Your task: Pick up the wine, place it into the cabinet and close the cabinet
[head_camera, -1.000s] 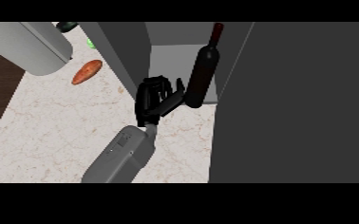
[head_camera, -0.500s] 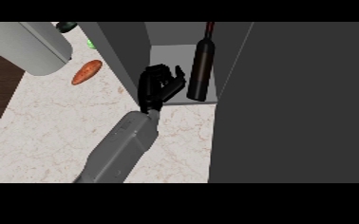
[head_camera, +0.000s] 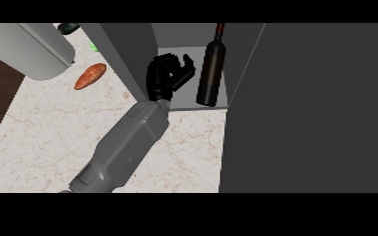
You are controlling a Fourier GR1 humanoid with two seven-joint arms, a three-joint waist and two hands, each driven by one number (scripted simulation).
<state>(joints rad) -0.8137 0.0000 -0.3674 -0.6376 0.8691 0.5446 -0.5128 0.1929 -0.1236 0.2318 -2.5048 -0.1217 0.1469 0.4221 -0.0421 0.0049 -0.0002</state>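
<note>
The dark wine bottle (head_camera: 210, 75) stands upright inside the open grey cabinet (head_camera: 125, 55), on its floor near the right wall. My left hand (head_camera: 166, 75) is inside the cabinet too, just left of the bottle. A narrow gap separates them. Its fingers are relaxed and hold nothing. The grey left forearm (head_camera: 125, 145) runs down to the lower left. The cabinet door (head_camera: 303, 110) stands open as a wide dark panel on the right. A grey forearm (head_camera: 33, 50) shows at the top left, with a bit of something dark (head_camera: 66, 28) at the upper edge.
An orange carrot-like vegetable (head_camera: 90, 76) lies on the pale marble counter (head_camera: 52, 130) left of the cabinet. A small green thing (head_camera: 94, 46) peeks out behind the cabinet's left wall. A dark wood strip (head_camera: 7, 90) marks the counter's left edge.
The bottle went from tilted at the cabinet's mouth to upright inside. My left hand has come off it and now sits a little to its left.
</note>
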